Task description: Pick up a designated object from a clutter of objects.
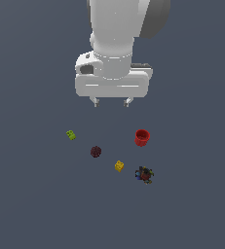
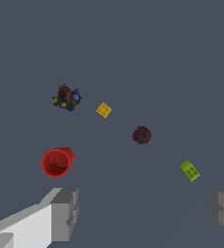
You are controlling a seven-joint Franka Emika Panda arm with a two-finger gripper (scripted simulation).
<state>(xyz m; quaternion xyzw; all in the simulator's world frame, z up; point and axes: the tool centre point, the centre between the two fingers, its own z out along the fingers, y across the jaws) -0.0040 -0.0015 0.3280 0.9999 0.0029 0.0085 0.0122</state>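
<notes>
Hanging high above the floor, the gripper (image 1: 111, 102) has its fingers spread wide and holds nothing. Across the exterior view from left to right lie the lime-green brick (image 1: 71, 135), the dark maroon ball (image 1: 96, 151), the yellow brick (image 1: 119, 166), the red cup (image 1: 141, 137) and the dark multicoloured lump (image 1: 144, 174). The yellow brick rests alone on the floor, between ball and lump, untouched, near the lump.

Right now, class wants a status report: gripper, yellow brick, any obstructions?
Gripper open, empty, high above floor. Yellow brick untouched, standing apart. Nearest: dark lump, maroon ball; neither touching it.
</notes>
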